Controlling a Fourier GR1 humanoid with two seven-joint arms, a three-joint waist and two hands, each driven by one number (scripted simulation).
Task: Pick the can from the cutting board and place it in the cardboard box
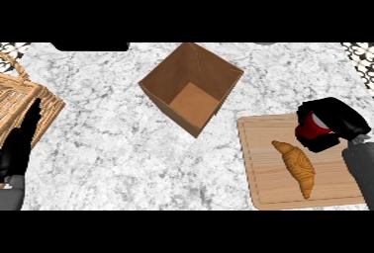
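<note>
A red can [312, 127] stands on the upper right part of a light wooden cutting board [266, 163]. My right hand [337, 121] has its black fingers and thumb curled round the can, hiding most of it. A brown cardboard box [191, 89] lies open at the upper middle of the counter, left of the board, with nothing inside. My left hand [21, 143] rests open at the view's left edge, fingers pointing up.
A croissant [297, 167] lies on the board just below the can. A wicker basket [22, 101] sits at the far left, partly behind my left hand. White marble counter spreads between box and board.
</note>
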